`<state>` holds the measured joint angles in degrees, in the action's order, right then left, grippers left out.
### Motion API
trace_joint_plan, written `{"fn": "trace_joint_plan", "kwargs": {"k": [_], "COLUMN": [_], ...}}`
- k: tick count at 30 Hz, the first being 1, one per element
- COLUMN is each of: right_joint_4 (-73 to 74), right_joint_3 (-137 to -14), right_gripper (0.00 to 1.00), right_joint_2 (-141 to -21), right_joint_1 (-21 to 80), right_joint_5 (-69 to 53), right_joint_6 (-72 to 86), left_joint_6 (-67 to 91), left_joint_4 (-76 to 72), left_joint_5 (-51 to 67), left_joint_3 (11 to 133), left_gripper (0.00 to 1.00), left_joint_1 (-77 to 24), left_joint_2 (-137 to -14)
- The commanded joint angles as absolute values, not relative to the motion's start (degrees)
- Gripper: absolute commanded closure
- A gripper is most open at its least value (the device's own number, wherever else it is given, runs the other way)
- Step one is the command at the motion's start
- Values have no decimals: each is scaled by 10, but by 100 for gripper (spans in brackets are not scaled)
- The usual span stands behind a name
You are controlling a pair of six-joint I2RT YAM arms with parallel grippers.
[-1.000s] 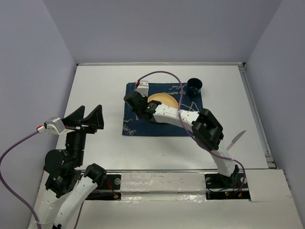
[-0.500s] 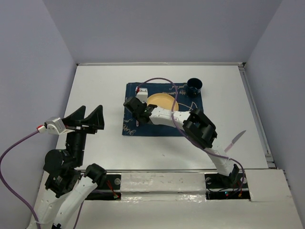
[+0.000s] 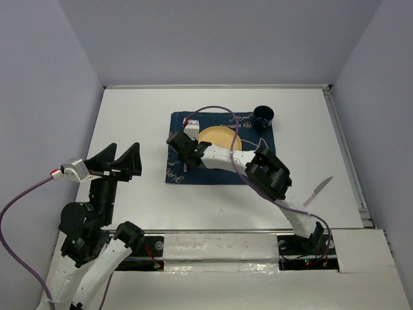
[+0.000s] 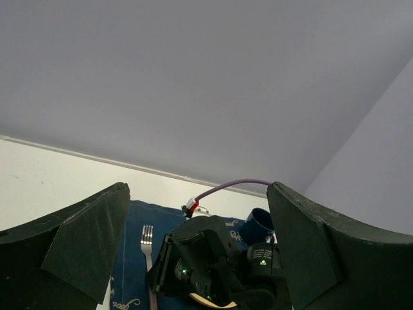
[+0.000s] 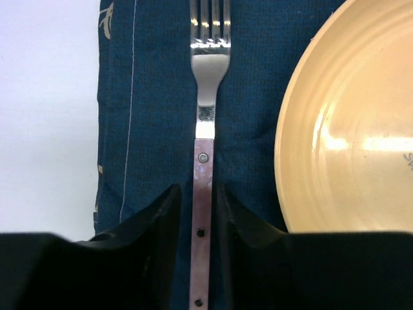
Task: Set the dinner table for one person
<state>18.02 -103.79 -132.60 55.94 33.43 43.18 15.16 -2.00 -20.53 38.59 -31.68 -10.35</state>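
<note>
A fork [image 5: 201,161] with a pinkish riveted handle lies flat on the dark blue mat [image 5: 148,97], left of the yellow plate [image 5: 348,129]. My right gripper [image 5: 199,194] straddles the handle, open, with a thin strip of cloth showing on each side. From above, that gripper [image 3: 184,155] hangs low over the mat's left part [image 3: 175,173], beside the plate [image 3: 222,137]. My left gripper [image 3: 122,158] is raised at the left of the white dinner table [image 3: 129,116], wide open and empty. Its wrist view shows the fork [image 4: 147,242] and my right gripper.
A dark blue mug [image 3: 262,116] stands at the mat's far right corner. A knife [image 3: 318,189] with a pinkish handle lies on the table to the right of the mat. The right arm stretches across the mat's near side.
My right gripper came down over the mat, and its jaws have parted from the fork handle. The left arm has not moved.
</note>
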Motion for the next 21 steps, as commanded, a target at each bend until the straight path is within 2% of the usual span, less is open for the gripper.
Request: {"fn": "trace_joint_plan", "kwargs": {"k": [1,4,7,10,14,15,18,21], "right_joint_4": [175,175,174,174,179,205,293,414], "right_joint_3": [-1060,-1049,-1028,-946,-751,-711,-552,-496], "right_gripper": [57,51,51,52,54,58,59,59], "right_joint_2": [-1309,-1269,-1226,-1144,-1000,-939,-821,-740], "right_joint_1": [560,560,560,560,524,512,458,453], "right_joint_5": [342,341,349,384,372,363,342,336], "right_joint_6": [429,415,397,387,431,452,540,616], "left_joint_6": [150,150,151,150,151,151,147,144], "left_joint_4": [-41,-44,-47,-55,-67,-68,-66,-63], "left_joint_5": [-200,-193,-185,-168,-137,-134,-133,-137], "left_joint_3": [392,391,389,387,385,386,388,388], "left_gripper": [1,1,1,1,1,1,1,1], "left_joint_1": [-321,-321,-324,-330,-340,-344,-360,-372], "left_joint_2": [-109,-106,-102,-97,-88,-87,-76,-56]}}
